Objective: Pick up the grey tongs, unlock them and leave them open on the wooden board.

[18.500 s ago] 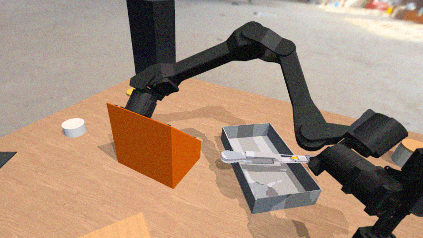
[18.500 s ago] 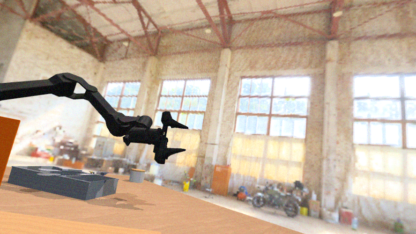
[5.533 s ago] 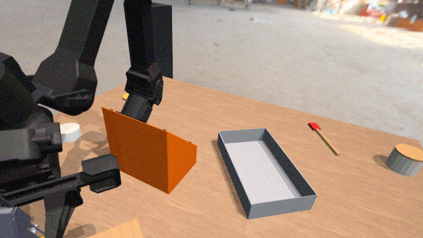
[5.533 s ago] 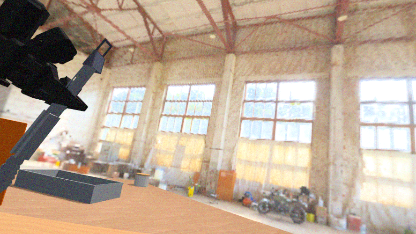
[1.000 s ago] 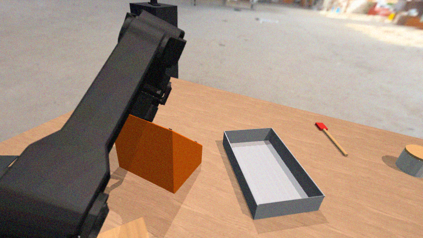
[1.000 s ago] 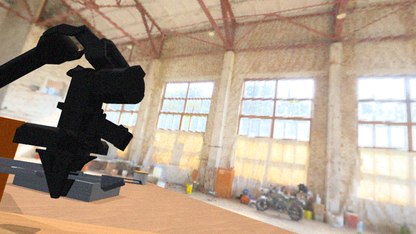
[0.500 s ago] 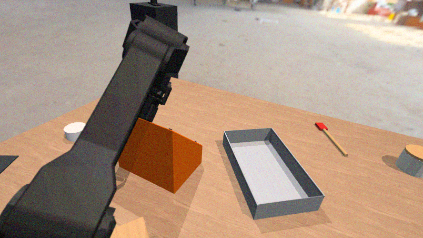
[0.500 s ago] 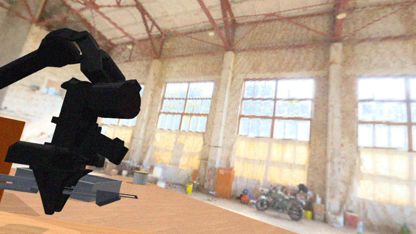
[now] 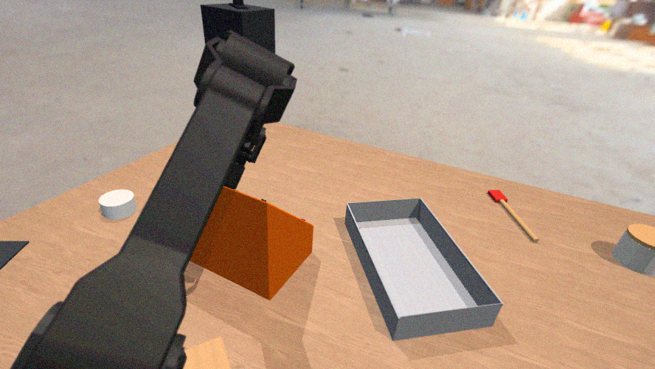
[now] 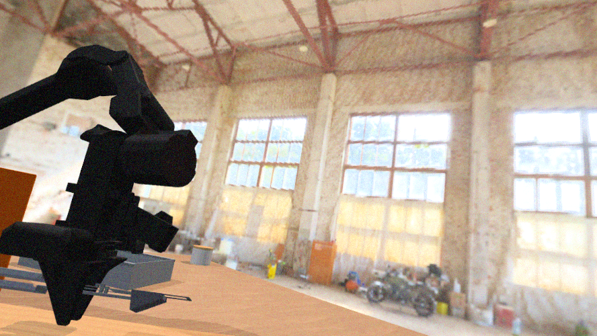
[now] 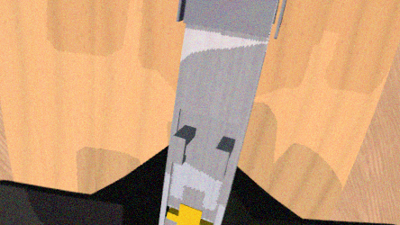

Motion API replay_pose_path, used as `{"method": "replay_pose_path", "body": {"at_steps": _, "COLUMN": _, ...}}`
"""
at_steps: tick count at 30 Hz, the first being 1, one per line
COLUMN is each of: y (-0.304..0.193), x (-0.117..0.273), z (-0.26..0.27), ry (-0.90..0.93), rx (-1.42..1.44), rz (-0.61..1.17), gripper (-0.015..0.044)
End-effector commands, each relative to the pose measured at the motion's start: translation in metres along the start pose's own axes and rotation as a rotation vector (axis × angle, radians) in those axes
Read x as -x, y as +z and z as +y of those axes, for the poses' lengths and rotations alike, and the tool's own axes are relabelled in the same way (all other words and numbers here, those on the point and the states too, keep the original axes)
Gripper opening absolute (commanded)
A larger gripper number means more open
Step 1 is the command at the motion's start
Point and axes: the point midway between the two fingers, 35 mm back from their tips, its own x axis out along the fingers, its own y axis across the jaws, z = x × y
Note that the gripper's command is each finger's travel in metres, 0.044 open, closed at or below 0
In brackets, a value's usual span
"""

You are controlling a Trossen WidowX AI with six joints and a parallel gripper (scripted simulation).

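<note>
Top view: my arm [image 9: 183, 192] hides the tongs; tin [image 9: 493, 305] sits mid-surface.
Exterior: fingers [image 10: 66, 308] clamped on tongs [image 10: 138, 297], low, level.
Wrist: tongs [image 11: 216, 112] over the board [image 11: 90, 90]; released now, they may land locked

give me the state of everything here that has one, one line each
gripper: shut on the grey tongs, low over the table
grey tongs: held, lying about level; open or locked cannot be told
roasting tin: nothing in it, tongs gone from it
red spatula: lying flat on the table, untouched
white puck: standing on the table
grey pot: wooden lid on
orange wedge: standing behind the arm
</note>
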Motion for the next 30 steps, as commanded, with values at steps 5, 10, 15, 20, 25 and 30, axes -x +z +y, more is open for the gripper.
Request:
{"method": "replay_pose_path", "body": {"at_steps": 5, "y": 0.000, "x": 0.000, "z": 0.000, "ry": 0.000, "rx": 0.000, "rz": 0.000, "gripper": 0.0060}}
{"method": "replay_pose_path", "body": {"at_steps": 10, "y": 0.000, "x": 0.000, "z": 0.000, "ry": 0.000, "rx": 0.000, "rz": 0.000, "gripper": 0.0191}}
{"method": "replay_pose_path", "body": {"at_steps": 15, "y": 0.000, "x": 0.000, "z": 0.000, "ry": 0.000, "rx": 0.000, "rz": 0.000, "gripper": 0.0323}}
{"method": "replay_pose_path", "body": {"at_steps": 20, "y": 0.000, "x": 0.000, "z": 0.000, "ry": 0.000, "rx": 0.000, "rz": 0.000, "gripper": 0.0440}}
{"method": "replay_pose_path", "body": {"at_steps": 25, "y": 0.005, "x": 0.020, "z": 0.019, "ry": 0.005, "rx": 0.002, "rz": 0.001, "gripper": 0.0440}}
{"method": "replay_pose_path", "body": {"at_steps": 30, "y": 0.009, "x": 0.071, "z": 0.081, "ry": 0.021, "rx": 0.013, "rz": 0.010, "gripper": 0.0440}}
